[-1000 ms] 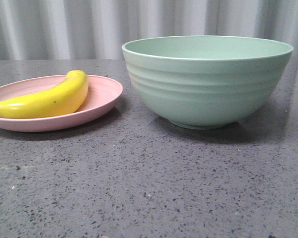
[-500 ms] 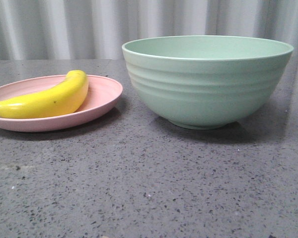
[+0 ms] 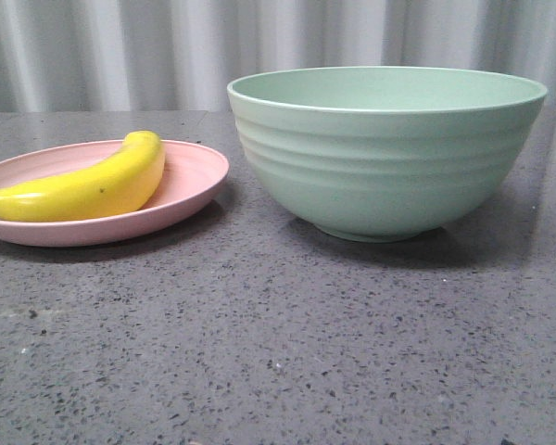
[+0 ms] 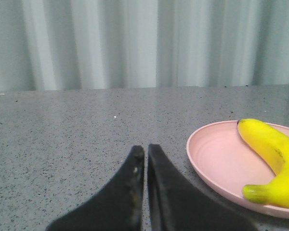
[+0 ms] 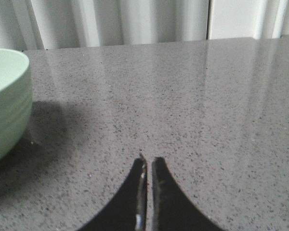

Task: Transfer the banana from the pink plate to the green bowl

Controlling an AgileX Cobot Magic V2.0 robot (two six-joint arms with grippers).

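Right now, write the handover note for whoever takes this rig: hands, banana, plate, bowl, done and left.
Left hand: shut, holding nothing, low over the table beside the pink plate.
Right hand: shut, holding nothing, over bare table beside the green bowl.
The banana lies on the pink plate, at the front view's left; the green bowl stands to the plate's right, upright, not touching it.
Done: nothing; no grasp made.
Left: open a hand, grasp the banana, lift it over the rim, release it in the bowl.
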